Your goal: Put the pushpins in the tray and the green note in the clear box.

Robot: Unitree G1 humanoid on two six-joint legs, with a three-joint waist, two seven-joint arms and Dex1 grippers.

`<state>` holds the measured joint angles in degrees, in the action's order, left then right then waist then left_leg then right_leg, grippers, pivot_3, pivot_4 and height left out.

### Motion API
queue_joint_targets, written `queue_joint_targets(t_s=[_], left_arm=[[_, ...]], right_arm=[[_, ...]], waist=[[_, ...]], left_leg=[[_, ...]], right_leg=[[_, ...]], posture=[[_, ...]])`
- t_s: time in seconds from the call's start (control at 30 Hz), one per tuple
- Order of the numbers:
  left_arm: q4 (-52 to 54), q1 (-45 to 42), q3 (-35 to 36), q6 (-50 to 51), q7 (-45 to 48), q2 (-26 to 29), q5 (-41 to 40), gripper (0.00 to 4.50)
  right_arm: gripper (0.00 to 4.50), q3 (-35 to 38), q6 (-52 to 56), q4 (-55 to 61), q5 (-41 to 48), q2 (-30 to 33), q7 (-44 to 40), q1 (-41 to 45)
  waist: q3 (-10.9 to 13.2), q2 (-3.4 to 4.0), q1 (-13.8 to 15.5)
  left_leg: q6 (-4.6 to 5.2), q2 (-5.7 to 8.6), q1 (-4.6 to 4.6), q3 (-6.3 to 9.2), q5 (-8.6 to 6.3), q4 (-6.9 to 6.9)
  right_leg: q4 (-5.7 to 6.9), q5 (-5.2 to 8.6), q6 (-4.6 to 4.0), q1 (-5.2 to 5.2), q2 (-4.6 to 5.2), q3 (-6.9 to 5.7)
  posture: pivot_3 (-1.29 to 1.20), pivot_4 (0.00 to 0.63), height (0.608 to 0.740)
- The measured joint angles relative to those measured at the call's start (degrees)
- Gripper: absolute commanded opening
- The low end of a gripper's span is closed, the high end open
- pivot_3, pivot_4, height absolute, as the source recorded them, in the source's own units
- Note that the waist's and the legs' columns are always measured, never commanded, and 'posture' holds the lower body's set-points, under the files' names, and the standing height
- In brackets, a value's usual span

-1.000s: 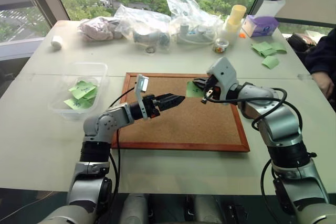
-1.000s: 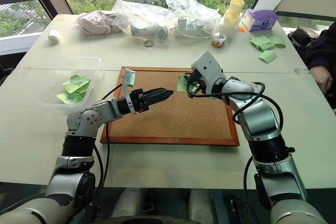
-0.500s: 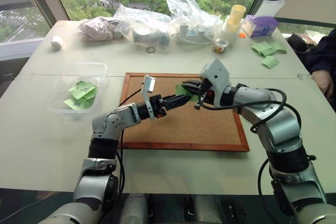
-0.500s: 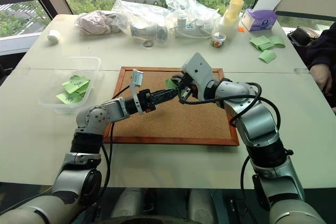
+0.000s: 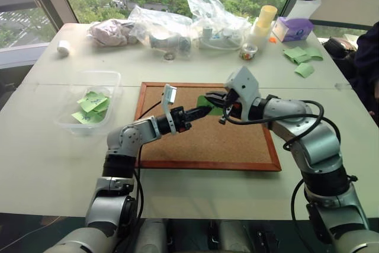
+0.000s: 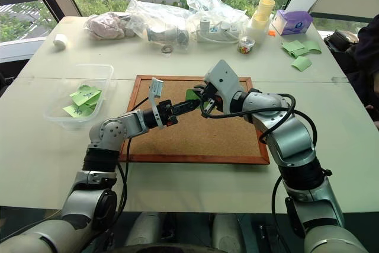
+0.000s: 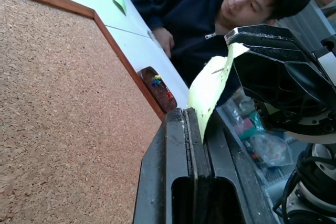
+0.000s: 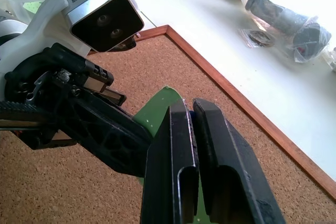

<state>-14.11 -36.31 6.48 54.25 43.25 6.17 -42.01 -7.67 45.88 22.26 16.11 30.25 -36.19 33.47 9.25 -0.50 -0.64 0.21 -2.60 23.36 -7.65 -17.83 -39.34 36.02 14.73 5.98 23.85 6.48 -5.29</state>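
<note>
A pale grey-white table (image 5: 53,164) is standing before large windows with green trees showing outside. A large cork board with a red-brown wooden frame (image 5: 237,146) is lying flat at its middle. Toward the robot's left, the transparent rectangular plastic box (image 5: 112,80) is sitting on the table, with several pale green notes lying inside. Along the far edge, crumpled clear plastic bags (image 5: 177,25), a purple tissue box (image 5: 294,28) and loose green sticky notes (image 5: 303,58) are lying about.

Above the board, the left gripper (image 5: 200,111) and the right gripper (image 5: 214,96) are meeting tip to tip, the right closed on a blue pushpin and the left on one small pale green square paper note (image 6: 190,94), which is hanging between them clear of the cork.

The left wrist view is showing the note (image 7: 209,86) pinched edge-on in the closed black fingers (image 7: 181,150), and, just beyond the board's corner, the small reddish-brown oval tray (image 7: 157,88) holding coloured pins, with a person in a dark top (image 7: 189,11) sitting behind. The right wrist view is showing the note's (image 8: 157,109) flat face.
</note>
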Motion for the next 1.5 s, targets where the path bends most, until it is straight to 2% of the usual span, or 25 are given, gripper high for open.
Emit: queue_joint_targets(t_s=[0.1,0.27,0.5,0.63,0.83,1.07,1.17,1.23,1.27,1.4,1.5], left_arm=[[-0.75,-0.21,0.63,-0.11,-0.99,-0.54,-0.24,0.05],[-2.03,-0.19,4.82,-0.23,-3.63,-0.61,-1.11,0.05],[-2.14,-0.19,5.73,-0.86,-4.66,-0.6,-1.24,0.05],[-1.96,-0.17,5.36,-1.58,-4.71,0.12,-0.93,0.05],[1.61,2.09,3.02,-5.0,-4.29,3.08,1.75,0.05],[5.32,2.97,-0.1,-7.57,-3.64,4.19,3.8,0.05],[5.36,3.35,-0.41,-8.03,-3.6,4.72,4.07,0.0],[5.36,3.73,-0.69,-8.46,-3.59,4.81,4.18,0.0],[5.36,3.81,-0.78,-8.55,-3.59,4.82,4.26,0.0],[5.36,3.85,-0.86,-8.83,-3.7,4.87,4.36,0.0],[5.36,3.85,-0.86,-9.2,-3.77,4.89,4.39,0.0]], right_arm=[[0.0,1.45,0.99,0.02,1.54,0.04,-0.01,0.01],[0.0,9.34,4.11,0.01,4.11,1.2,1.87,0.02],[0.0,14.71,6.08,-0.84,6.14,2.41,3.85,-1.26],[0.0,17.29,5.04,-5.52,5.01,4.15,5.38,-5.13],[0.0,23.96,0.14,-18.66,1.73,7.19,7.82,-14.49],[0.0,24.78,-3.2,-23.08,1.41,7.29,7.54,-16.91],[0.94,24.78,-3.7,-23.81,1.49,7.28,7.48,-17.33],[1.91,24.79,-3.99,-23.81,1.51,7.29,7.34,-17.4],[2.56,24.79,-4.06,-23.81,1.52,7.29,7.29,-17.53],[4.46,25.13,-3.84,-23.48,1.8,7.45,7.22,-17.64],[4.46,25.62,-3.27,-22.2,2.42,8.25,7.04,-17.63]], waist=[[0.0,0.0,0.03],[0.0,0.0,0.01],[0.0,0.0,0.17],[0.0,0.0,0.12],[-0.01,0.02,0.0],[-0.02,0.03,-0.07],[-0.02,0.03,0.02],[-0.02,0.03,0.11],[-0.02,0.03,0.12],[-0.02,0.03,0.05],[-0.02,0.03,0.05]], left_leg=[[0.0,0.0,0.0,0.0,0.0,-0.01],[0.0,0.0,0.0,0.01,0.0,-0.01],[0.0,0.01,0.0,0.01,0.0,-0.01],[0.0,0.03,-0.01,0.0,0.0,-0.01],[0.0,0.03,-0.06,-0.03,0.0,-0.01],[-0.08,0.0,-0.18,-0.02,0.06,-0.01],[-0.07,0.0,-0.18,-0.01,0.06,-0.01],[-0.07,0.0,-0.18,0.0,0.06,-0.01],[-0.07,0.01,-0.18,0.0,0.06,-0.01],[-0.07,0.01,-0.18,0.01,0.06,-0.01],[-0.07,0.0,-0.18,0.01,0.06,-0.01]], right_leg=[[0.0,0.0,0.0,0.0,0.0,0.0],[0.0,0.0,0.0,0.0,0.0,0.0],[0.0,0.0,0.0,-0.04,0.0,-0.01],[0.0,0.0,0.0,-0.04,0.01,-0.01],[0.0,0.0,0.0,-0.07,0.01,-0.01],[0.05,0.0,0.0,-0.16,-0.02,0.01],[0.04,0.0,0.0,-0.18,-0.01,0.01],[0.04,0.0,0.0,-0.19,-0.01,0.0],[0.03,0.0,0.0,-0.19,-0.01,0.0],[0.03,0.0,0.0,-0.19,-0.01,0.0],[0.03,0.0,0.0,-0.19,-0.01,0.01]], posture=[[0.0,0.15,0.74],[0.0,0.15,0.74],[0.0,0.15,0.74],[0.0,0.15,0.74],[0.0,0.15,0.74],[0.0,0.15,0.74],[0.0,0.15,0.74],[0.0,0.15,0.74],[0.0,0.15,0.74],[0.0,0.15,0.74],[0.0,0.15,0.74]])
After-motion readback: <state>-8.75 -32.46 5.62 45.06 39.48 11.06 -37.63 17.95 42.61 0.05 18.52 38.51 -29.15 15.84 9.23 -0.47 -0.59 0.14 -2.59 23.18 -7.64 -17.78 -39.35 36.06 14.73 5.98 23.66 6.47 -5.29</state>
